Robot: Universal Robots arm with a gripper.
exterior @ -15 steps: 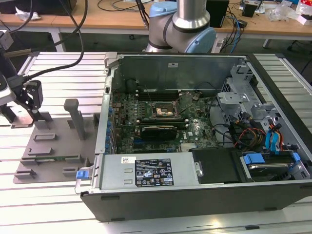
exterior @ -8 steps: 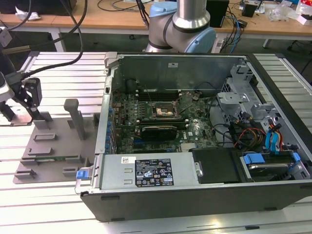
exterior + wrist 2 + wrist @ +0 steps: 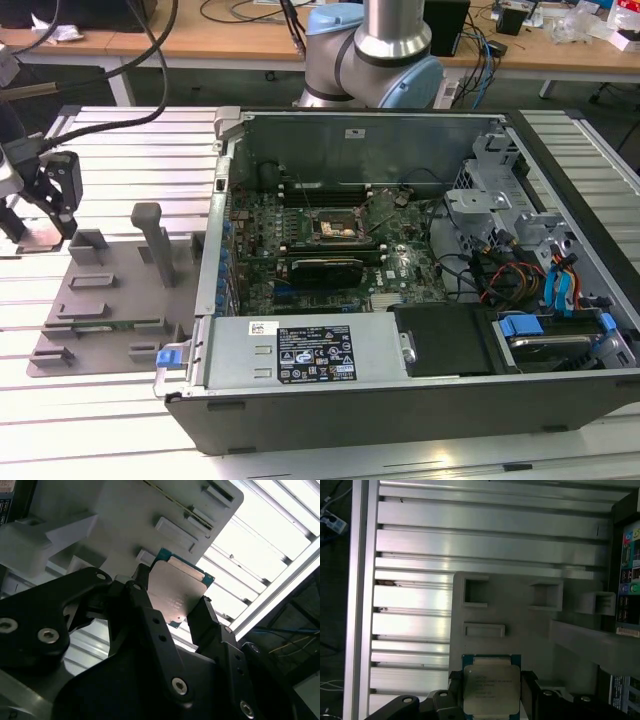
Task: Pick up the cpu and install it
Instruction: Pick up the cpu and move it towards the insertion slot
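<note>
Open computer case (image 3: pixel 400 420) on counter (image 3: pixel 100 430), beside grey parts holder (image 3: pixel 110 290); claw (image 3: pixel 173 592) over holder's corner farthest from case, pinched narrowly on cpu (image 3: pixel 491 689) edges; risk: thin edge grip, so chip may tilt or slip.

cpu (image 3: pixel 491 689): matt silver metal lid, green board rim; holder (image 3: pixel 520 615): matt grey plastic; table (image 3: pixel 470 545): ribbed, shiny aluminium.

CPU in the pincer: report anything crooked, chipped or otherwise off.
Nothing stands out. The cpu sits square in the pincer at the grey holder tray, silver top showing, with no visible chips or bends.
</note>
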